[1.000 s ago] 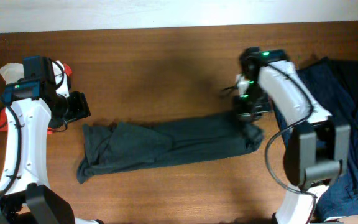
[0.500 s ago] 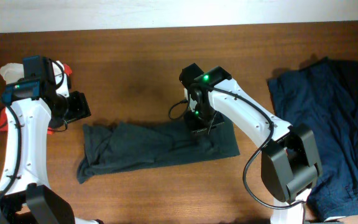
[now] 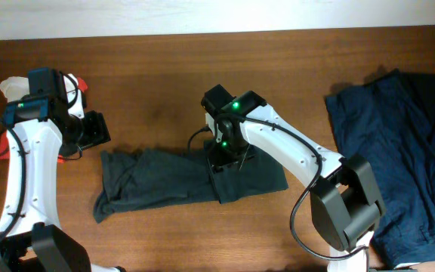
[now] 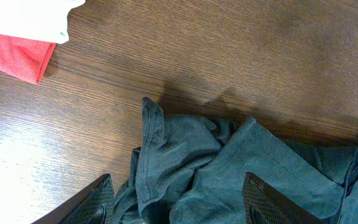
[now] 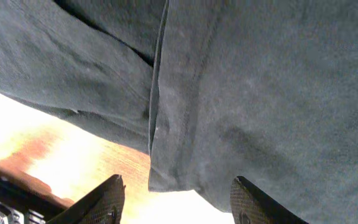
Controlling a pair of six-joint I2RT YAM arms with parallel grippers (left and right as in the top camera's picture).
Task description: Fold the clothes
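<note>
Garment (image 3: 165,181), dark grey-green, lies in a long band across the middle of the counter (image 3: 165,75) in the overhead view, its right part doubled over on itself. The right gripper (image 3: 222,157) is over the upper left corner of that doubled part; whether it touches the cloth I cannot tell. The left gripper (image 3: 93,130) is just beyond the garment's upper left end. A heap of blue clothes (image 3: 399,143) lies at the counter's right side, apart from the garment.

From the left wrist, the fingers (image 4: 98,202) stand wide apart with nothing between them, above the garment's rumpled left end (a red cloth (image 4: 17,56) and something white (image 4: 23,15) lie at the upper left).

From the right wrist, the fingers (image 5: 107,202) are likewise spread wide and grip nothing. Cloth fills most of the view, a layered edge running down its middle, with bare counter at lower left.
</note>
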